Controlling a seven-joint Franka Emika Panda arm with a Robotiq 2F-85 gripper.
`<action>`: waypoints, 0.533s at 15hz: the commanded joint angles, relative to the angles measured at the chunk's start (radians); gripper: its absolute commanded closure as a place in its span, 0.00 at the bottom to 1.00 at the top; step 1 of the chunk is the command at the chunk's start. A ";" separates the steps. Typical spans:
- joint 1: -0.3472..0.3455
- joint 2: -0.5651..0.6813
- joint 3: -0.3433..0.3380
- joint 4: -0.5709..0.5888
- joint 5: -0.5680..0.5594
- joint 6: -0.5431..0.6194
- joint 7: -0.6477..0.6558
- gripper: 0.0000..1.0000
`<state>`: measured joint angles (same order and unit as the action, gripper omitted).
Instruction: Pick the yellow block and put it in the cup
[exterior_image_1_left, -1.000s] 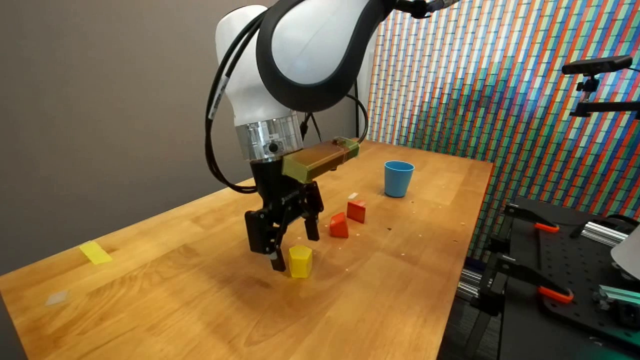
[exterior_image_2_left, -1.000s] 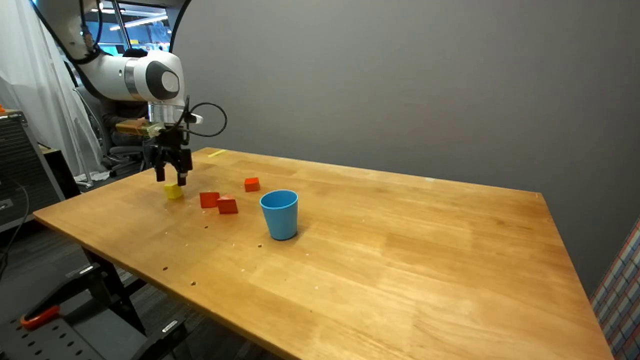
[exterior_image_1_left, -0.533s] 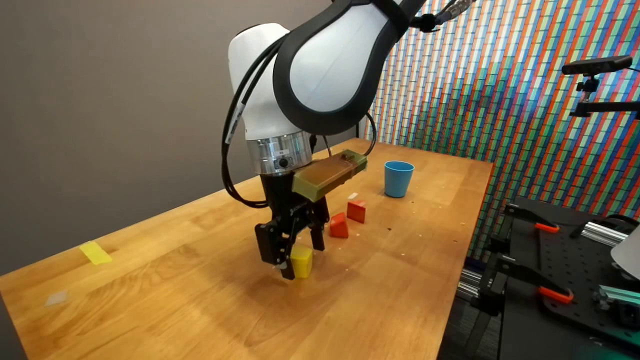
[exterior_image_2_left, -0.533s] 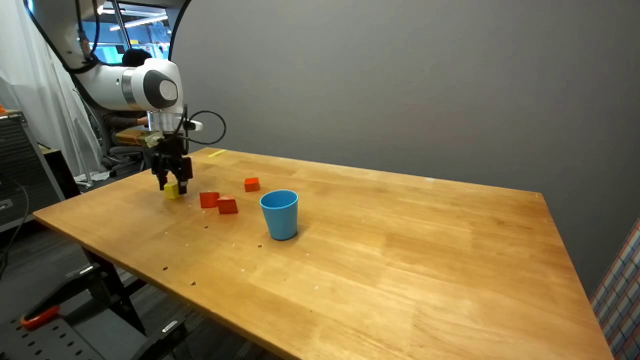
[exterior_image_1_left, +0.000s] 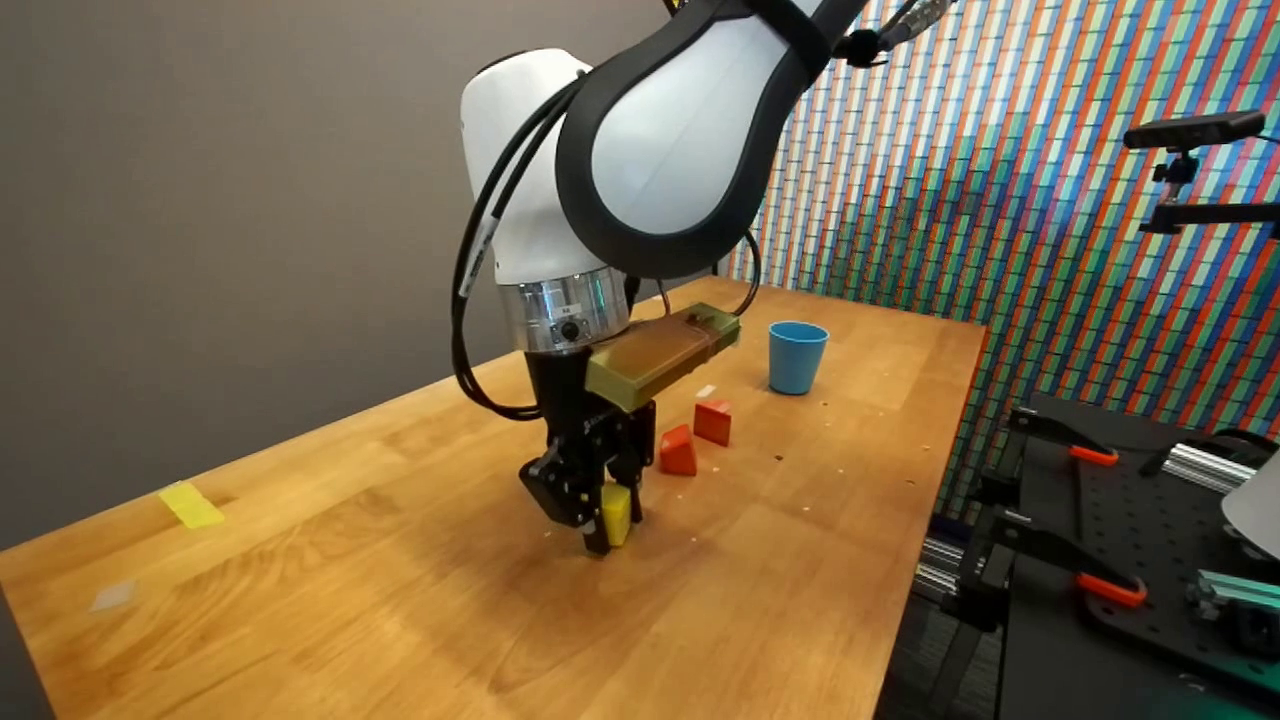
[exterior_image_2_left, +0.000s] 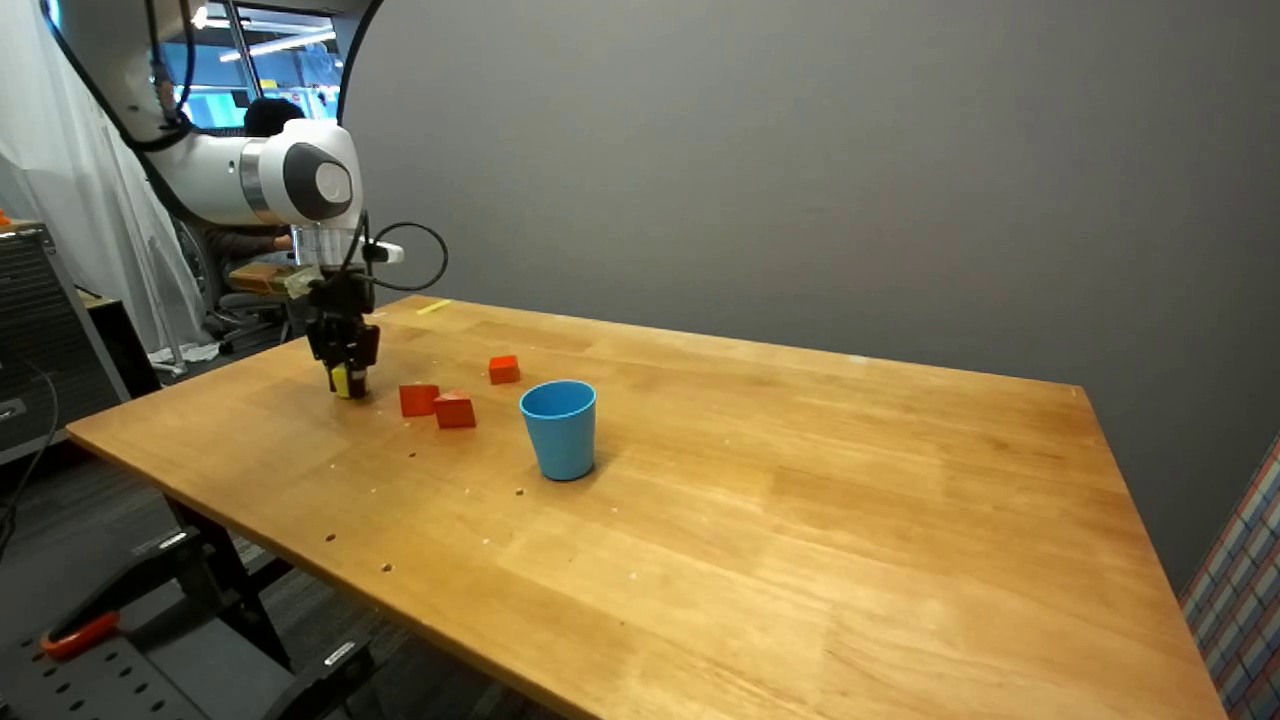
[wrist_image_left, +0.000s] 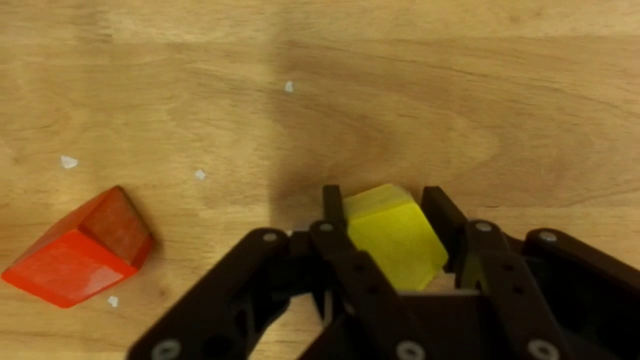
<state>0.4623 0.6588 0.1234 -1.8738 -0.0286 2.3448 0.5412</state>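
Observation:
The yellow block (exterior_image_1_left: 617, 517) is down at the tabletop, partly covered by the fingers in both exterior views. My gripper (wrist_image_left: 386, 200) has its jaws closed around it, one finger on each side. Seen from the wrist, the yellow block (wrist_image_left: 397, 242) fills the gap between the fingers and sits slightly turned. Pointing down at the table, the gripper (exterior_image_1_left: 617, 532) reaches close to the wood surface. The light-blue cup (exterior_image_1_left: 797, 360) stands upright, well away from the gripper; in an exterior view the cup (exterior_image_2_left: 560, 432) is nearer the camera than the gripper.
Red blocks (exterior_image_2_left: 419, 400) lie between gripper and cup, and another red block (exterior_image_2_left: 504, 369) is farther back. A red block (wrist_image_left: 75, 262) is close beside the gripper in the wrist view. Flat yellow tape (exterior_image_1_left: 191, 505) sticks to the table near the wall.
The gripper has come down from just above the yellow block, and its open jaws have closed on it. The cup and red blocks have stayed put.

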 joint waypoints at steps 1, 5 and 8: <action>0.017 -0.123 -0.044 -0.084 -0.020 0.034 0.080 0.82; 0.001 -0.312 -0.102 -0.191 -0.061 0.067 0.216 0.82; -0.044 -0.454 -0.135 -0.269 -0.125 0.044 0.331 0.82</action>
<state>0.4515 0.3740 0.0141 -2.0117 -0.0960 2.3790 0.7622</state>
